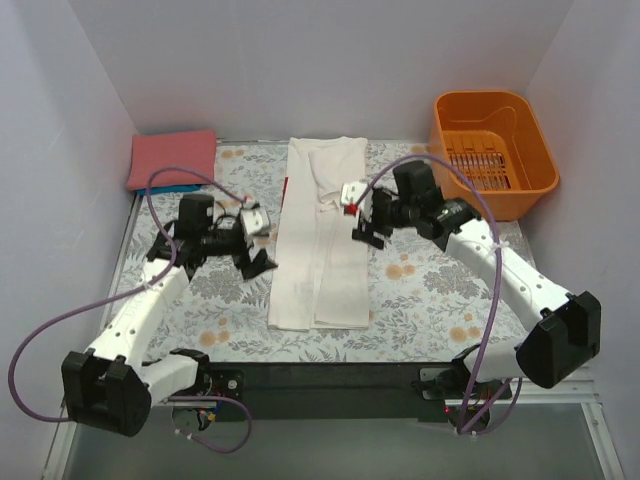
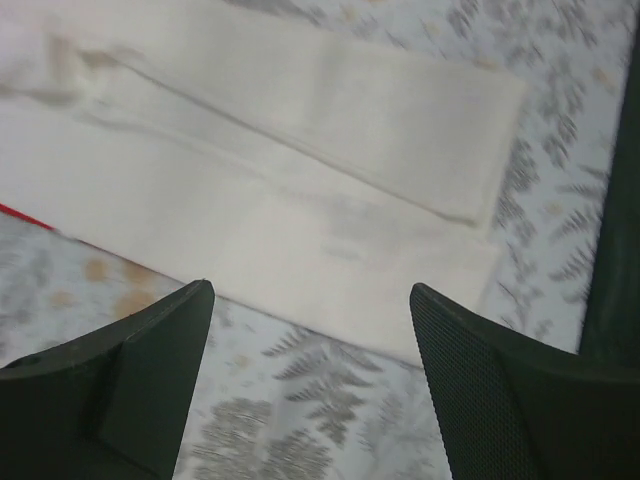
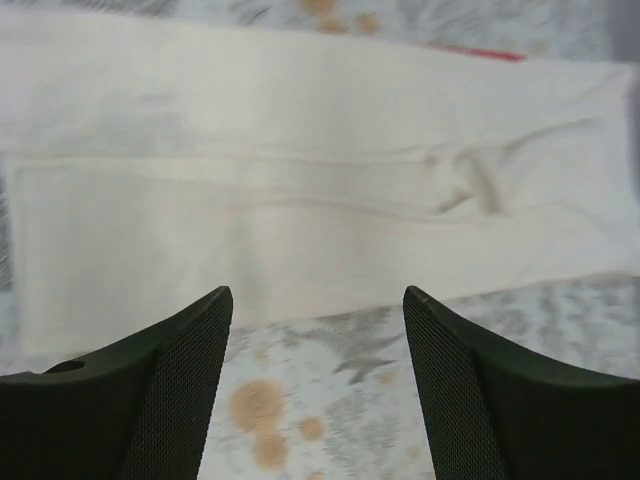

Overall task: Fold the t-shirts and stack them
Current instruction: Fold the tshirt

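The floral table cover (image 1: 420, 290) shows to the left, right and front of the white t-shirt (image 1: 322, 240), which lies folded into a long strip. The salmon-red t-shirt (image 1: 172, 157) sits folded well off to its far left. Just beside its long edges, the left gripper (image 2: 308, 300) and the right gripper (image 3: 318, 295) hover with jaws apart, empty. Pinching only the top layer would likely peel the folds open

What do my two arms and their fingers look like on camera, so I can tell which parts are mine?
The left arm and right arm have white links with black joints and bulky black ends. A purple cable loops along each. The fingers are black wedges with finely dotted inner faces.
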